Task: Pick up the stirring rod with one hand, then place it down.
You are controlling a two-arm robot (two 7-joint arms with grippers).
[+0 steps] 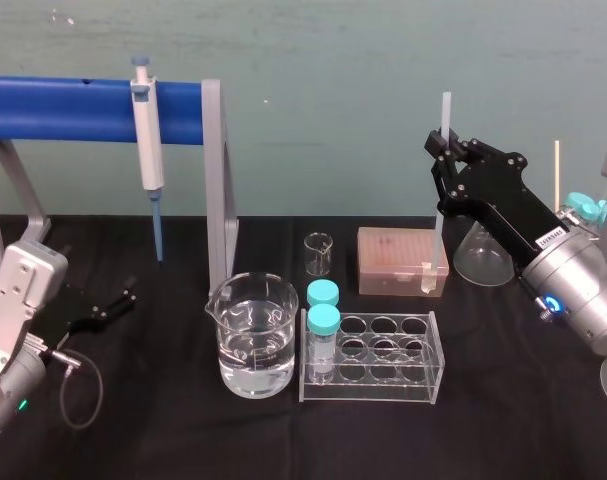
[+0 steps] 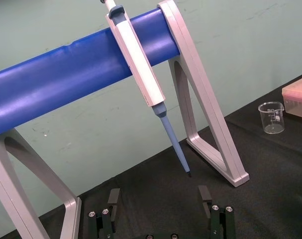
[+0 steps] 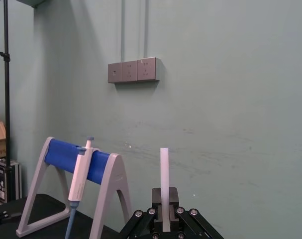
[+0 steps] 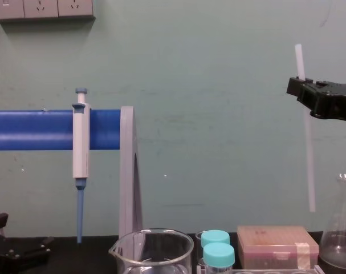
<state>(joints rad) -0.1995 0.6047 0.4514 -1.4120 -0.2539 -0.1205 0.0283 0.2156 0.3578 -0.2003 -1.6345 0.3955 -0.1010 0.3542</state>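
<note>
Right end effector (image 1: 445, 145), black with flat jaws on a silver-grey arm, sits at the upper right of the head view, clenched on the long, thin, translucent white stirring rod (image 1: 439, 235). We see the grip high on the rod, with a short stub sticking out above the jaws and most of the length hanging below. In the chest view the rod (image 4: 308, 160) is near upright, its top leaning slightly toward frame left, held by the end effector (image 4: 301, 85) at upper right. Its lower end hangs free in the air, above the top of the pink rectangular tip box (image 4: 277, 244) and just left of the clear glass conical flask (image 4: 339, 240). In the right wrist view the rod (image 3: 164, 184) stands straight up out of the shut jaws (image 3: 164, 221). Left end effector (image 1: 103, 310) is parked low at the left edge of the head view, over the black bench (image 1: 163, 440). In the left wrist view its fingers (image 2: 113, 196) stand wide apart, released, holding nothing. The white-and-blue pipette (image 1: 145, 130) hangs on the blue-barrelled, grey-legged stand (image 1: 215, 180) at upper left. At lower centre are the large glass beaker of water (image 1: 253, 350) and the clear tube rack (image 1: 373, 360) with two teal-capped tubes (image 1: 323, 320), and a small empty glass beaker (image 1: 318, 253) sits behind them.
</note>
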